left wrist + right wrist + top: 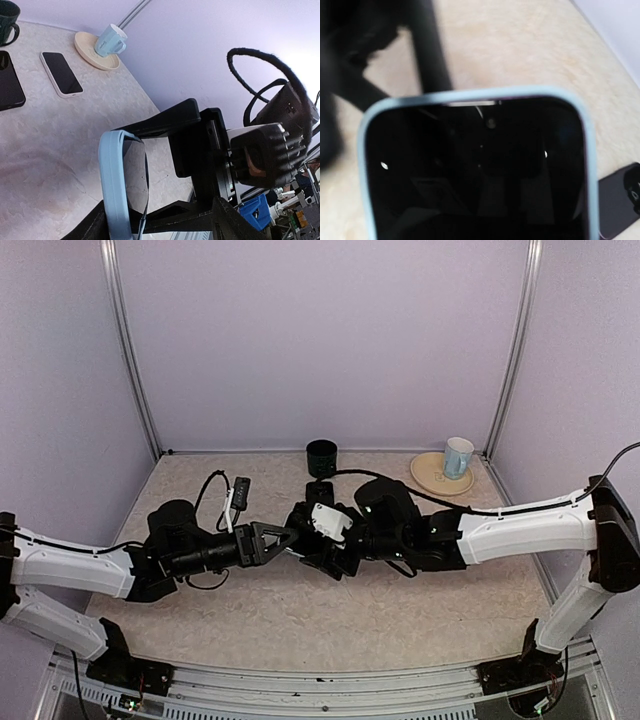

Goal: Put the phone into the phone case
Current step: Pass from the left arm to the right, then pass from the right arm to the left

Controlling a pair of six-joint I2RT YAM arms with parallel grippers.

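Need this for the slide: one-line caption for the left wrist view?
Phone in light blue case seen edge-on between the left fingers, above a table with a second phone and cup.

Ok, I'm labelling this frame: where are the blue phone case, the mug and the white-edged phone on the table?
blue phone case (530, 92): right wrist view, on its top rim.
mug (108, 43): left wrist view, on its side wall.
white-edged phone (61, 73): left wrist view, middle of its screen.

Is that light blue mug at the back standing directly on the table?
No, the mug stands on a round beige plate in the far right corner.
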